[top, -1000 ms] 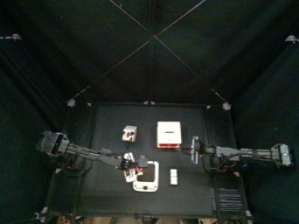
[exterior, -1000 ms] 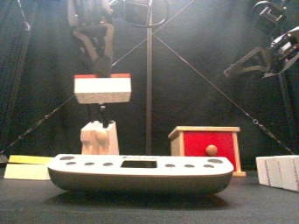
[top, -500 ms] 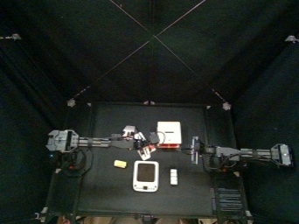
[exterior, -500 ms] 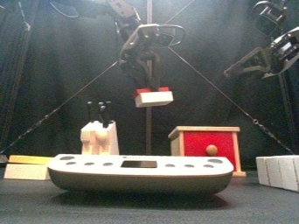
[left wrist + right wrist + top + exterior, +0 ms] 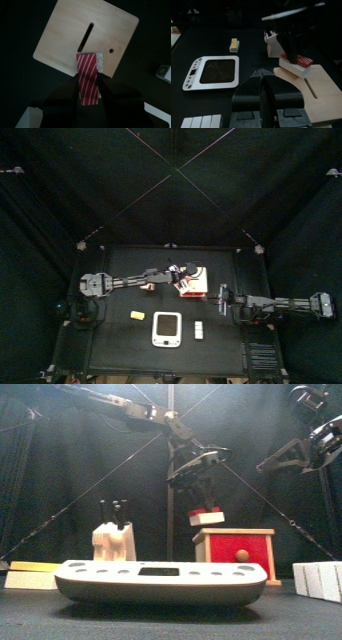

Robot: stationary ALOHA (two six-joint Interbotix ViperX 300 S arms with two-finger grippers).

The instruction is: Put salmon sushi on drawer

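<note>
1. The black surface (image 5: 120, 333) sits small inside a pen of black curtains, seen from above; thin cords cross overhead.
2. The left arm reaches from the left side past the middle of the surface, stretched out long, its wrist bent so the left claw (image 5: 203, 502) points down above the drawer (image 5: 237, 552).
3. The right arm rests at the right edge of the surface, folded back, with the right claw (image 5: 268, 85) raised clear of everything; its jaws look pressed together in its own wrist view.
4. The drawer is a boxy unit with a pale wooden top (image 5: 85, 36) that has a slot in it, and a red front with a small knob.
5. A flat white cooktop (image 5: 160, 580) with rounded corners lies at the front of the surface, near the camera.
6. A pale holder (image 5: 114, 539) with dark sticks standing in it is left of the drawer, behind the cooktop.
7. White pieces (image 5: 318, 579) stand at the right front edge.
8. A small yellow block (image 5: 135, 314) lies on the left part of the surface.
9. The salmon sushi (image 5: 206, 516) is pinched in the left claw, tilted, hanging just above the drawer's top and not resting on it.
</note>
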